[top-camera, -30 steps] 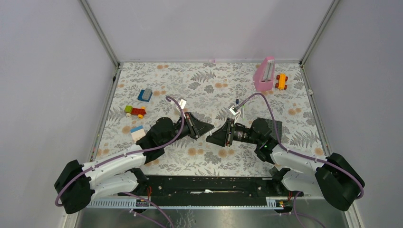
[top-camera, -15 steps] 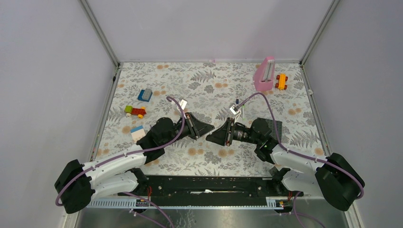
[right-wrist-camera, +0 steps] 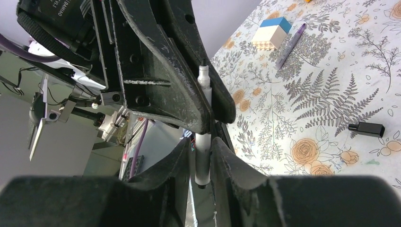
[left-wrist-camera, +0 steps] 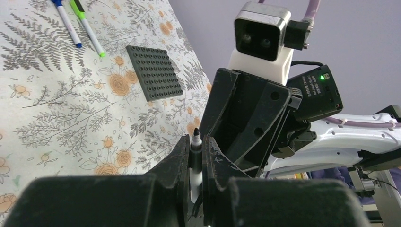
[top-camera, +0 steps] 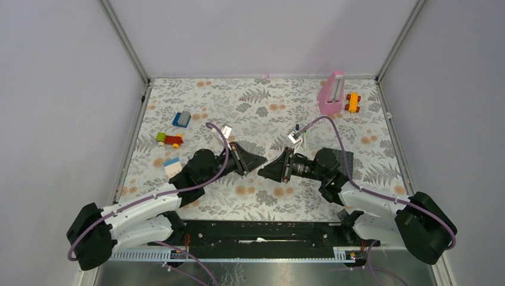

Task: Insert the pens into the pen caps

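Grey baseplate [left-wrist-camera: 154, 72] nr green pen [left-wrist-camera: 91, 35]; black cap [right-wrist-camera: 365, 128] loose.

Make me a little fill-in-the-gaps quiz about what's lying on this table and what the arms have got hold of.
The left tool clamps a thin white pen whose tip is ___.
Beside the blue-tipped pen on the table lies a second pen, tipped ___.
The two-coloured block is half white, half ___.
Missing words: black, green, blue.
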